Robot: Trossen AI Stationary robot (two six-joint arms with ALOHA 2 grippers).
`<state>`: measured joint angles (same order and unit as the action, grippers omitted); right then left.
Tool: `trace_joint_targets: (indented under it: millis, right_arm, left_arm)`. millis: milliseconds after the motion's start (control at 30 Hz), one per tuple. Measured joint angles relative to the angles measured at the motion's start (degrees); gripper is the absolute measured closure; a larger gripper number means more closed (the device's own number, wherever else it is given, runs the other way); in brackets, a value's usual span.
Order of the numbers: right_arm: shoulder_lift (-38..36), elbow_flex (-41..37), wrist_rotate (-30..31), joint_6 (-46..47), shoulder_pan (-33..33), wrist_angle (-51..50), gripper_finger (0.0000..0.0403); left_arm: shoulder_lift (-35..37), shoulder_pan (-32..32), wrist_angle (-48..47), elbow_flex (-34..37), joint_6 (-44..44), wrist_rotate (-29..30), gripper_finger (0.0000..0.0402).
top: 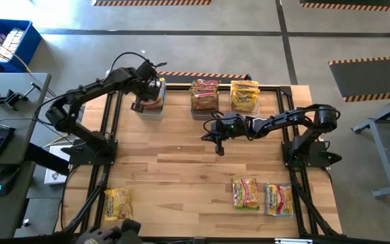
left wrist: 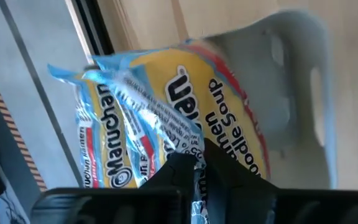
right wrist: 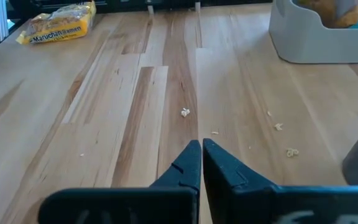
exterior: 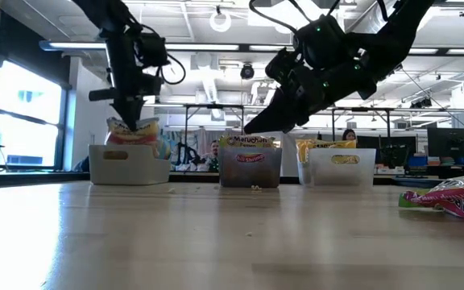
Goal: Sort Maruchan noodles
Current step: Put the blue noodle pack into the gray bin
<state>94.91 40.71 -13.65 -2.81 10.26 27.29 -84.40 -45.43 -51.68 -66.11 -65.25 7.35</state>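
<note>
Overhead, we note the wooden worktop (top: 181,169) first, with three tubs in a row along its far edge. The left tub (top: 152,105) is pale, the middle tub (top: 204,102) dark and the right tub (top: 245,100) white; each holds Maruchan noodles packets.

The left arm (top: 80,102) reaches over the left tub. The left gripper (top: 147,100) sits at that tub, its jaws clamped on a blue-edged yellow packet (left wrist: 166,118) that stands in the tub, as the left wrist view shows.

The right arm (top: 296,122) stretches toward the worktop's middle. The right gripper (top: 219,146) hangs above bare wood in front of the middle tub; its jaws are together and hold nothing, as we read in the right wrist view.

Loose packets remain on the near side: one yellow packet (top: 117,203) near the left corner, and two side by side toward the right, a red-accented packet (top: 245,193) and a yellow-orange packet (top: 277,198).

A few noodle crumbs (right wrist: 185,112) lie on the wood beneath the right gripper.
</note>
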Motion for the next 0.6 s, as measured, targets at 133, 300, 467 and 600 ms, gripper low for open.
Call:
trace_joint_targets:
  millis: [133, 300, 467, 600]
  right_arm:
    - [0.0, 0.02, -0.02, 0.0, 0.0, 0.02, 0.0401]
    - [0.0, 0.02, -0.02, 0.0, 0.0, 0.02, 0.0401]
    - [0.0, 0.02, -0.02, 0.0, 0.0, 0.0, 0.0401]
    - [0.0, 0.02, -0.02, 0.0, 0.0, 0.0, 0.0401]
  left_arm:
    - [-1.22, 0.05, 0.21, 0.02, 0.0, 2.17, 0.0378]
    - [-1.24, 1.1, 1.49, 0.02, -1.24, 3.45, 0.0346]
    - [-1.05, 2.56, 2.48, 0.62, -1.11, 3.71, 0.0348]
    - [-1.05, 3.77, 2.66, 3.52, -1.07, 4.07, 0.0362]
